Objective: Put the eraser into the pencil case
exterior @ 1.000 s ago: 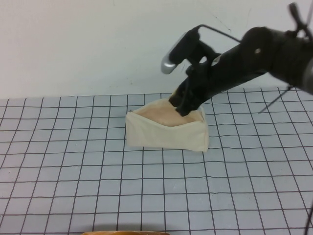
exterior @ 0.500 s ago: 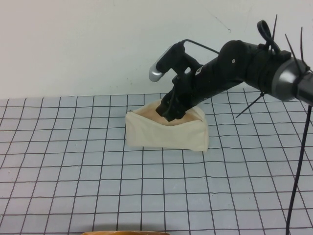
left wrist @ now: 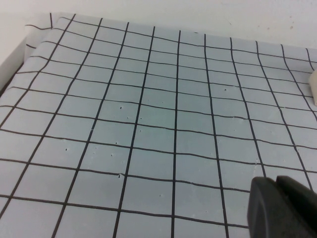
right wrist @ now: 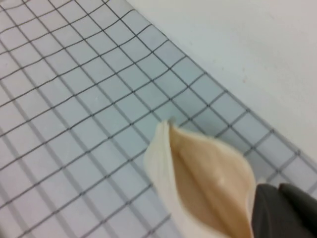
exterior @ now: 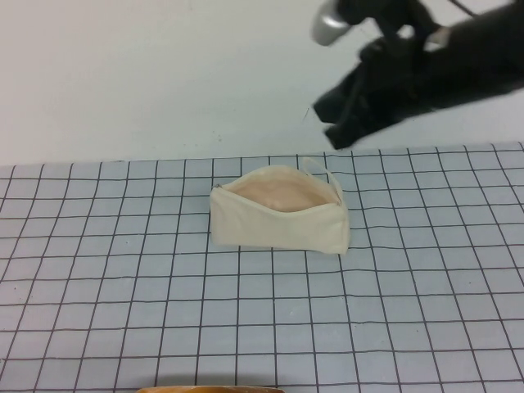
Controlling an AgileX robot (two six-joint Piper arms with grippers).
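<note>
Right pincer (exterior: 336, 123) raised above pencil case (exterior: 278, 221), grip unclear | left pincer (left wrist: 282, 208) low, closed | case cream, unzipped, peach lining

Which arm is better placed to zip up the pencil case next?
Probably the right. Its tool hangs well above and to the right of the open pencil case. The left tool sits low over bare gridded mat.

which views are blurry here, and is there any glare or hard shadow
High view: right gripper, raised above the pencil case, is motion-smeared; lighting flat, no glare. Right wrist view: soft throughout. Left wrist view: sharp grid lines, left gripper dark at the edge.
</note>
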